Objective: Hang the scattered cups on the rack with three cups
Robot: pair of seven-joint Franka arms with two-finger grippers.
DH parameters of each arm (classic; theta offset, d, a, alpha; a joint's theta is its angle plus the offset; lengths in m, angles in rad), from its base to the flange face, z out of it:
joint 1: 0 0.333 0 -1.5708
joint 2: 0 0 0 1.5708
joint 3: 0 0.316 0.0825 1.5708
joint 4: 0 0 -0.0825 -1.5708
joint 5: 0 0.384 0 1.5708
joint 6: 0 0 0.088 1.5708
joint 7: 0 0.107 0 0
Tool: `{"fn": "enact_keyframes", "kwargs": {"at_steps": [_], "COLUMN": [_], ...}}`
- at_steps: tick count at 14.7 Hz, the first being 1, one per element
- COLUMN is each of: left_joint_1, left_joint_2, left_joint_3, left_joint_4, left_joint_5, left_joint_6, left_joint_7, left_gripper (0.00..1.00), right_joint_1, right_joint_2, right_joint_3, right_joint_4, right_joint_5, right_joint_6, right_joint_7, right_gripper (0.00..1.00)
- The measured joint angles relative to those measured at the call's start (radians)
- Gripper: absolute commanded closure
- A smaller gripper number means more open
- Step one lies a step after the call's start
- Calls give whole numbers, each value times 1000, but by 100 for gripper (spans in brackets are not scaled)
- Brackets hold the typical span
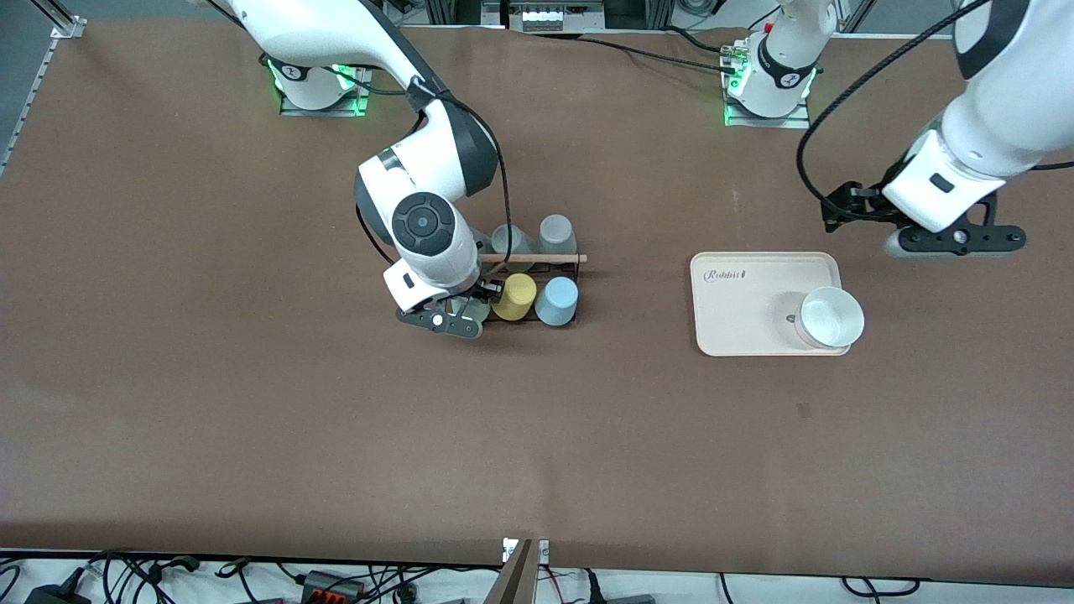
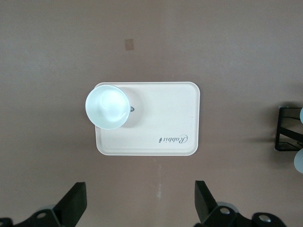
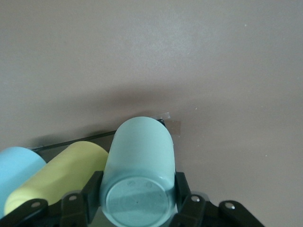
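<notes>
The black wire rack (image 1: 577, 270) with its wooden rod stands mid-table. On its side nearer the front camera hang a light blue cup (image 1: 556, 300), a yellow cup (image 1: 514, 296) and a pale mint green cup (image 1: 475, 308), side by side. My right gripper (image 1: 457, 317) is shut on the mint cup. In the right wrist view the fingers (image 3: 182, 188) clamp the mint cup (image 3: 139, 151) from both sides, its base toward the camera, beside the yellow cup (image 3: 61, 170). My left gripper (image 1: 956, 241) is open and empty (image 2: 141, 198), waiting above the table by the tray.
Three grey cups (image 1: 556, 232) hang on the rack's side toward the robots. A beige tray (image 1: 738, 310) lies toward the left arm's end, with a whitish cup (image 1: 831, 317) upright on its corner; both show in the left wrist view (image 2: 161, 113).
</notes>
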Motion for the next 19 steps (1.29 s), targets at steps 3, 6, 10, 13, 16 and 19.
{"fn": "enact_keyframes", "kwargs": {"at_steps": [3, 6, 10, 13, 16, 19], "left_joint_1": [26, 34, 33, 34, 33, 32], "left_joint_2": [0, 0, 0, 0, -1, -1], "left_joint_3": [4, 4, 1, 2, -1, -3], "left_joint_4": [2, 3, 5, 11, 36, 43], "left_joint_5": [0, 0, 0, 0, 0, 0], "left_joint_6": [-1, -25, -29, -29, -32, -33], "left_joint_7": [10, 15, 15, 15, 15, 15], "left_gripper": [0, 0, 0, 0, 0, 0], "right_joint_1": [2, 2, 0, -25, -143, -268], "right_joint_2": [9, 9, 5, -42, -90, -120], "right_joint_3": [0, 0, -7, -26, -34, -38], "right_joint_4": [3, 3, 26, 62, 137, 224], "right_joint_5": [0, 0, -1, -1, -1, -2], "right_joint_6": [5, 5, 5, -29, -169, -299], "right_joint_7": [1, 1, -23, -103, -220, -287], "right_gripper": [38, 0, 0, 0, 0, 0]}}
